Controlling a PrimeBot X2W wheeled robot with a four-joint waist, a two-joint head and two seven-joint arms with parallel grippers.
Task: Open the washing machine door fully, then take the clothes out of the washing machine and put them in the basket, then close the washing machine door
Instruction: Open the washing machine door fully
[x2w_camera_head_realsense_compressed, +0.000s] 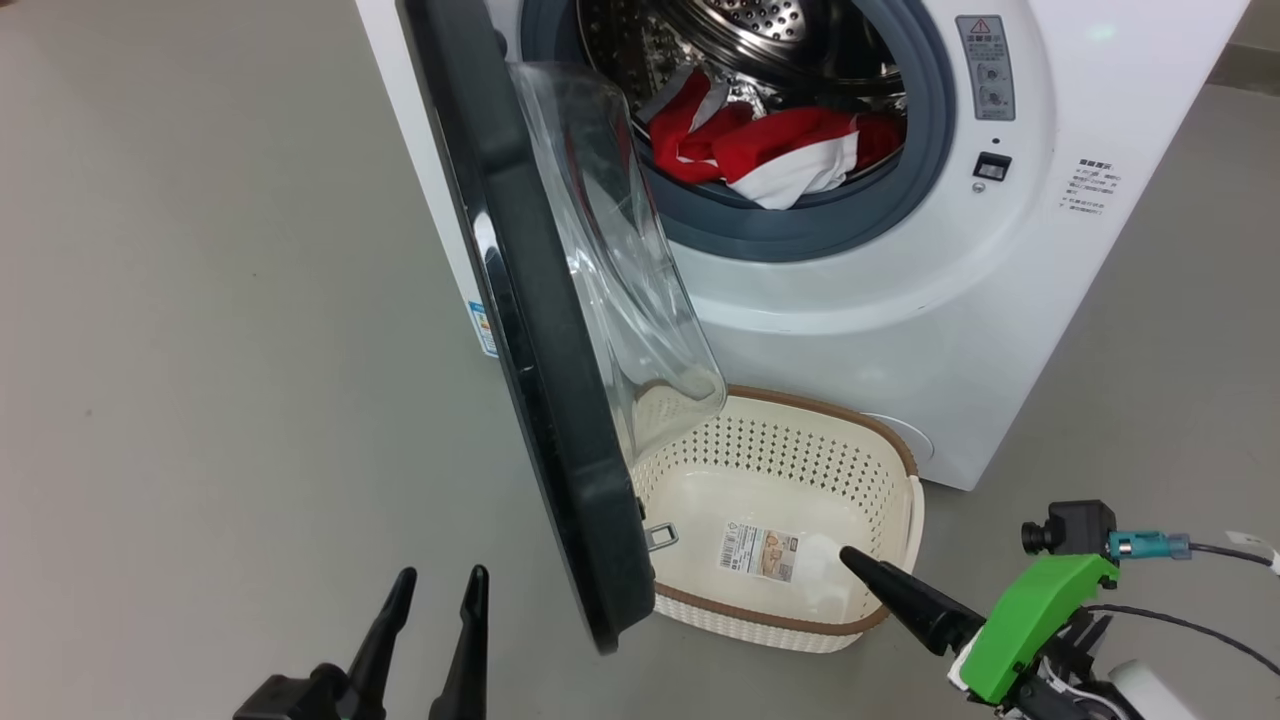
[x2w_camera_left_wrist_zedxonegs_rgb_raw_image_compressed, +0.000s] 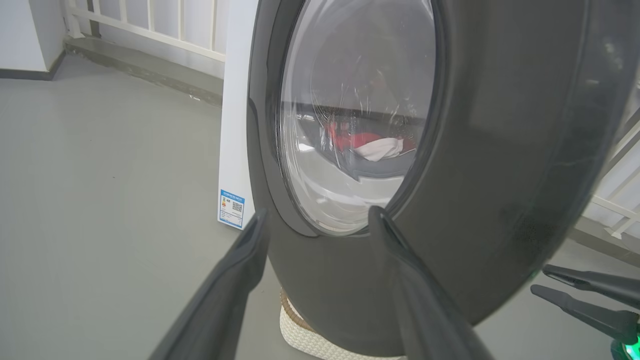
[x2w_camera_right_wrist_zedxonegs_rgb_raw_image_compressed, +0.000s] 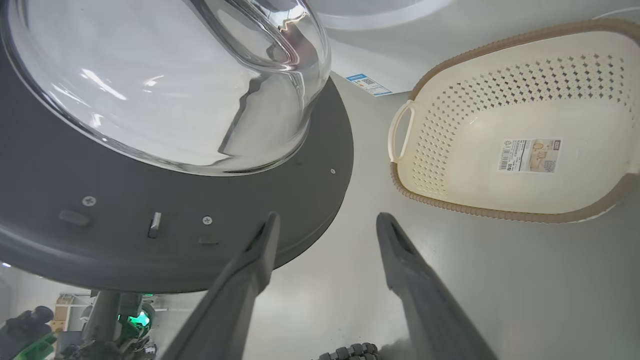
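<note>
2 spread hands (x2w_camera_head_realsense_compressed: 441, 578) (x2w_camera_right_wrist_zedxonegs_rgb_raw_image_compressed: 327, 217), 1 door (x2w_camera_head_realsense_compressed: 550, 400), 1 basket (x2w_camera_head_realsense_compressed: 780, 450)

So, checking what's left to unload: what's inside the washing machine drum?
Red and white clothes lie at the front of the drum, a white part draped onto the grey rubber ring. Whatever lies beneath or behind them is covered.

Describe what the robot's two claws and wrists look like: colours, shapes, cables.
The left claw has two long, dark, tapering fingers on a black base. The right claw has the same kind of fingers, set in a bright green housing. Beside the housing sits a small black camera with a teal connector and thin dark cables.
</note>
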